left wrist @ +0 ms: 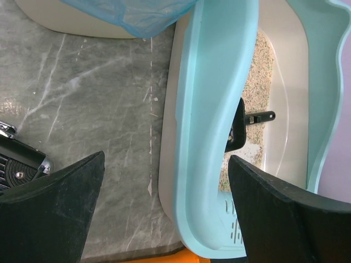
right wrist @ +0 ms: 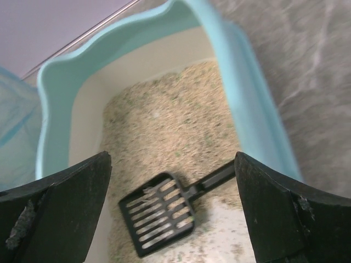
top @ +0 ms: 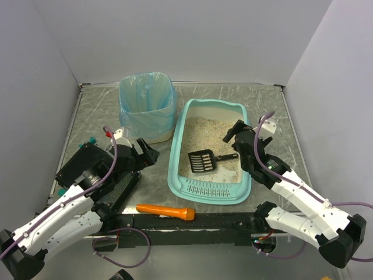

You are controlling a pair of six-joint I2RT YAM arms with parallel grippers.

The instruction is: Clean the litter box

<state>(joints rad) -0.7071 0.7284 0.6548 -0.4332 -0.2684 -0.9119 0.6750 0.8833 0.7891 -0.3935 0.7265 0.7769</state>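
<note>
The light teal litter box (top: 180,153) lies mid-table with beige litter inside and a slotted lip at its near end. A black slotted scoop (top: 202,161) lies in the litter, its handle toward the right wall. It also shows in the right wrist view (right wrist: 159,213). My right gripper (top: 236,133) is open and empty, hanging over the box's right side above the scoop handle. My left gripper (top: 147,153) is open and empty, just left of the box's left wall (left wrist: 211,131), which sits between its fingers in the left wrist view.
A waste bin with a blue bag (top: 147,105) stands behind and left of the box. An orange tool (top: 166,211) lies at the near edge. A flat black case (top: 93,170) lies under the left arm. White walls enclose the table.
</note>
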